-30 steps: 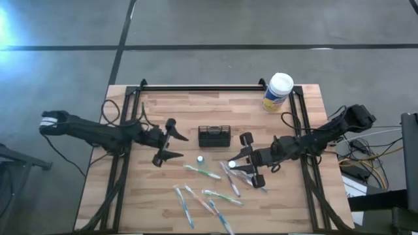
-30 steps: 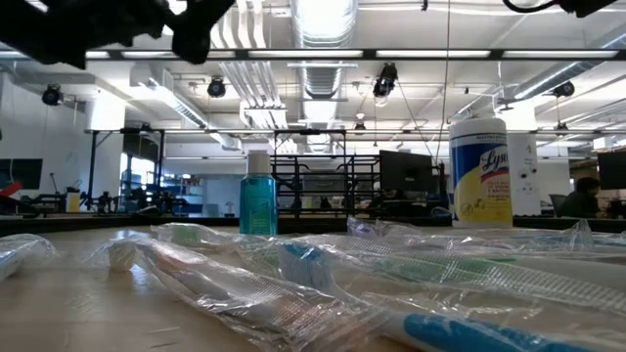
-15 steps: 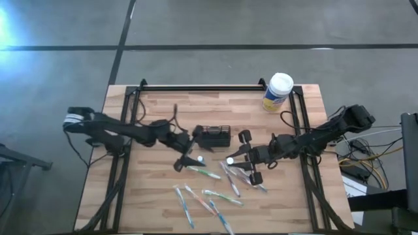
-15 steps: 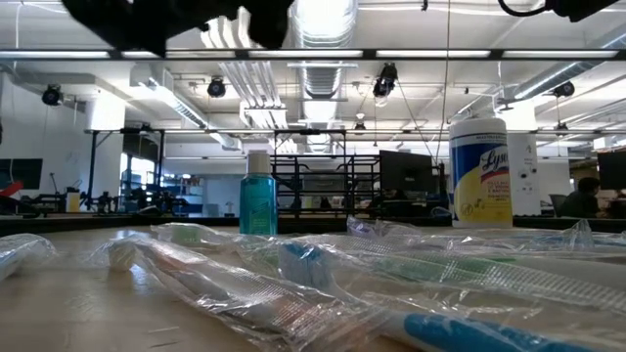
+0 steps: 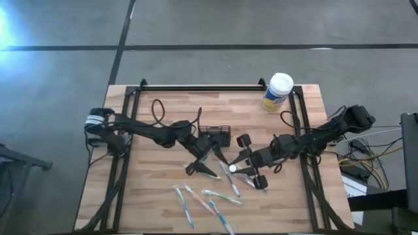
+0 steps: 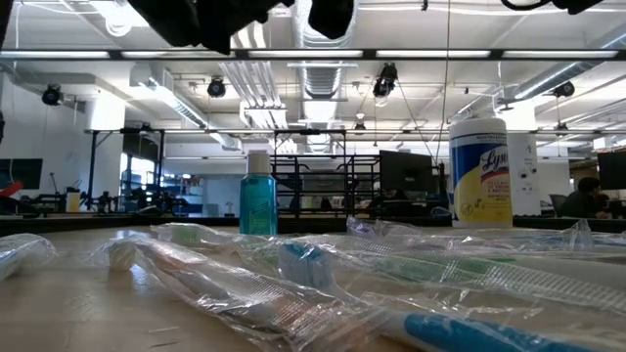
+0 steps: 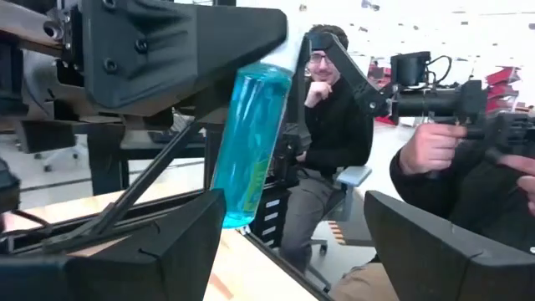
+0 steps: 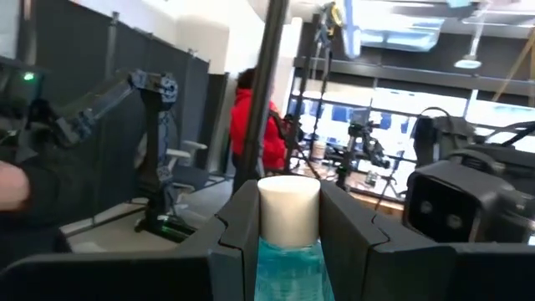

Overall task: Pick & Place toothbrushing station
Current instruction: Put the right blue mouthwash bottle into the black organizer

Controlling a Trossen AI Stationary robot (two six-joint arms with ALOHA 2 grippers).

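Wooden slat table point(image 5: 157, 189) sat on grey concrete, with people at other rigs beyond it. Wire-mesh toothbrushing station point(image 5: 217, 131) stood near the table's middle; as far as I could tell from above, nothing was in it yet.

Left gripper point(image 5: 208, 163) was out over the centre just beside the station, fingers spread wide and grasping nothing. Its wrist view looked straight at the blue bottle held up by the other arm.

Right gripper point(image 5: 249, 160) was clenched on a small blue mouthwash bottle point(image 8: 287, 242) with a white cap, bottle seated between the fingers and lifted off the table, close to the left gripper.

Wrapped toothbrushes point(image 5: 204, 199) lay scattered on the front half of the table, none collected. White-lidded wipes canister point(image 5: 278, 91) stood at the back right edge, apart from everything.

Judgement: early in the job. One item was in hand, nothing visibly placed in the station. Left to do: get the bottle into a compartment, possibly via a handover to the left gripper, then the whole pile of brushes.
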